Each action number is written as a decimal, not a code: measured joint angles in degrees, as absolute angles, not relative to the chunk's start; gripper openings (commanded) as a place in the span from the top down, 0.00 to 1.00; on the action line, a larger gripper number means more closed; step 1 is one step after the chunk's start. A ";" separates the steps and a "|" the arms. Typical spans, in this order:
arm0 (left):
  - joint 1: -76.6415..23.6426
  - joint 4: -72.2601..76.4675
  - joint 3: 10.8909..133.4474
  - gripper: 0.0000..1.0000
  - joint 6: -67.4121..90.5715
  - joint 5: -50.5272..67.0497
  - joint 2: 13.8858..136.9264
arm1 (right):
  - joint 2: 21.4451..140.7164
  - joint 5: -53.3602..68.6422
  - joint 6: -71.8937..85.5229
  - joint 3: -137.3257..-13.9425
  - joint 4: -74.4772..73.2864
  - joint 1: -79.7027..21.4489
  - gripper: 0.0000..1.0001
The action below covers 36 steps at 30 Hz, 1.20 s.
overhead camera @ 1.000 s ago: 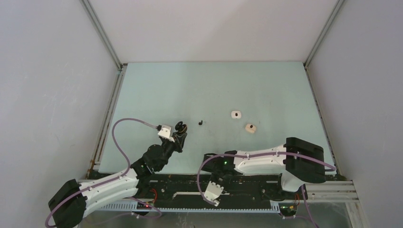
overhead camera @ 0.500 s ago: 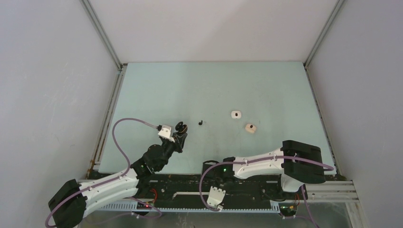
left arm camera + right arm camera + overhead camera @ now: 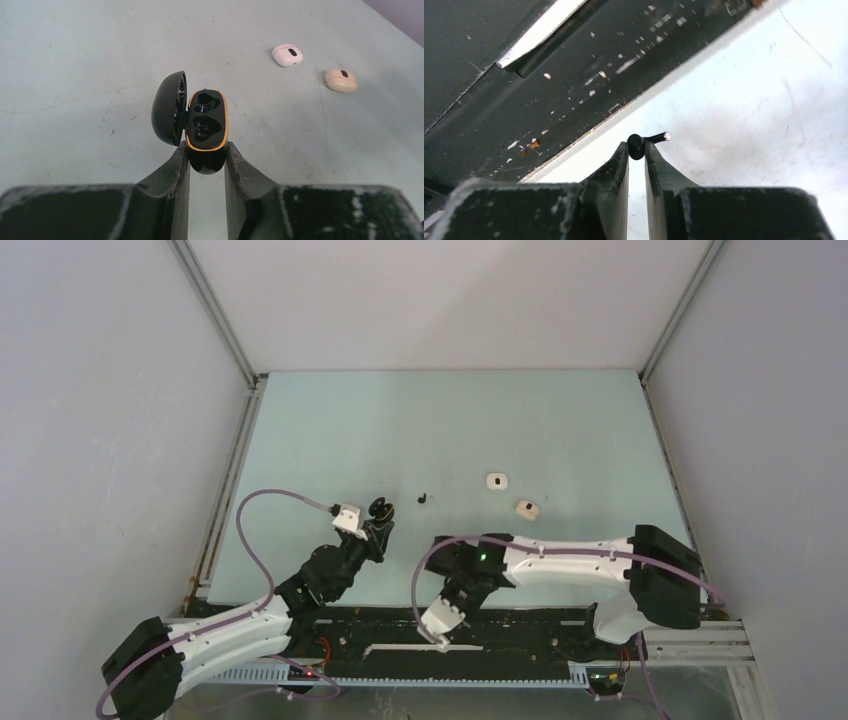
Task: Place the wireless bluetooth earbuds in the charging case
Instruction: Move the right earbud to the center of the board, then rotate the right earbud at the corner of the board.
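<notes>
A black charging case with a gold rim is held well above the table, its lid swung open to the left and both sockets dark. My left gripper is shut on the case's lower end; from above the gripper sits left of centre. My right gripper is shut on the head of a black earbud, whose stem sticks out to the right, close to the table's near edge. From above, the right wrist hides that earbud. A second black earbud lies loose on the table.
A small white pod and a beige pod lie right of centre. The black mounting rail runs along the near edge, just beside the right fingers. Grey walls enclose the green table.
My right gripper has closed on the black earbud, and its wrist has shifted from over the rail toward the table. The left arm and the case have not moved.
</notes>
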<state>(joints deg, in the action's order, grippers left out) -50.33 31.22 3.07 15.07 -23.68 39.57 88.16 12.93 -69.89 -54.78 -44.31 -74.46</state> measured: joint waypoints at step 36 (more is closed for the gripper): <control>-50.22 35.05 2.15 0.98 15.53 -20.75 42.61 | 88.62 29.28 -35.73 -56.51 -34.54 -37.91 0.69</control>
